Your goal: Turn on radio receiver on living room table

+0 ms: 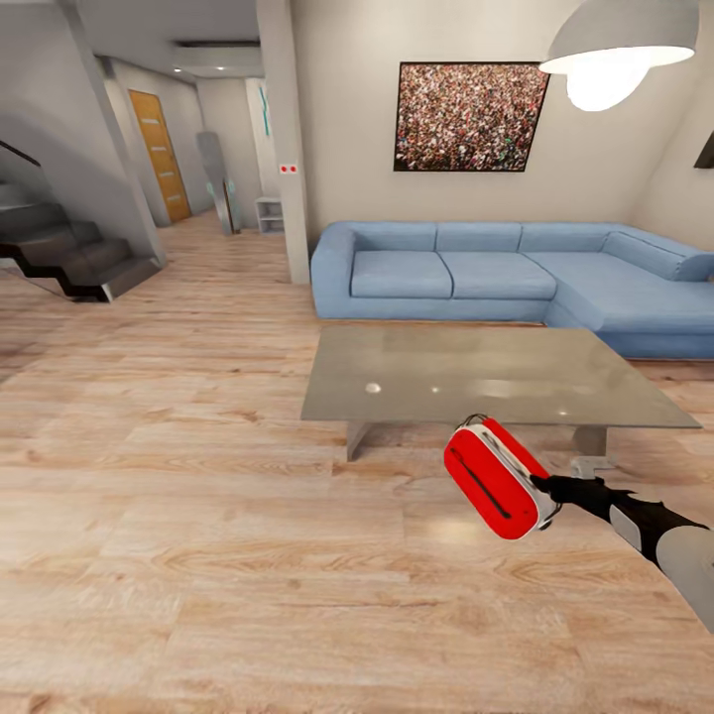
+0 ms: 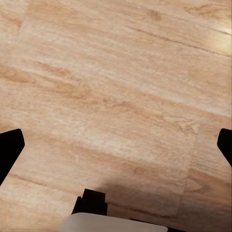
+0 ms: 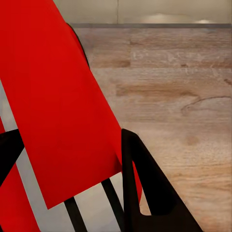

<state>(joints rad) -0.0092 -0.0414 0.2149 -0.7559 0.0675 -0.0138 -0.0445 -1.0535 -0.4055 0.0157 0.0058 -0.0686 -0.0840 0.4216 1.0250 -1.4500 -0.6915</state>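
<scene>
My right gripper [image 1: 544,487] holds the radio receiver [image 1: 494,478] in the air, over the wood floor just in front of the low grey glossy table [image 1: 416,347]. The radio is tilted, its red face with a dark slot turned toward me, its white edge and thin strap loop toward the table. In the right wrist view the red and white body of the radio [image 3: 58,96] sits between the black fingers [image 3: 145,188] of the right gripper [image 3: 72,164]. The left gripper [image 2: 118,145] is open over bare floor, with its fingertips [image 2: 10,147] wide apart.
A long blue corner sofa [image 1: 496,273] stands behind the table under a framed crowd photo [image 1: 466,116]. A white pendant lamp [image 1: 620,50] hangs at upper right. A pillar [image 1: 283,139], dark stairs [image 1: 69,253] and a hallway with an orange door [image 1: 159,154] lie to the left.
</scene>
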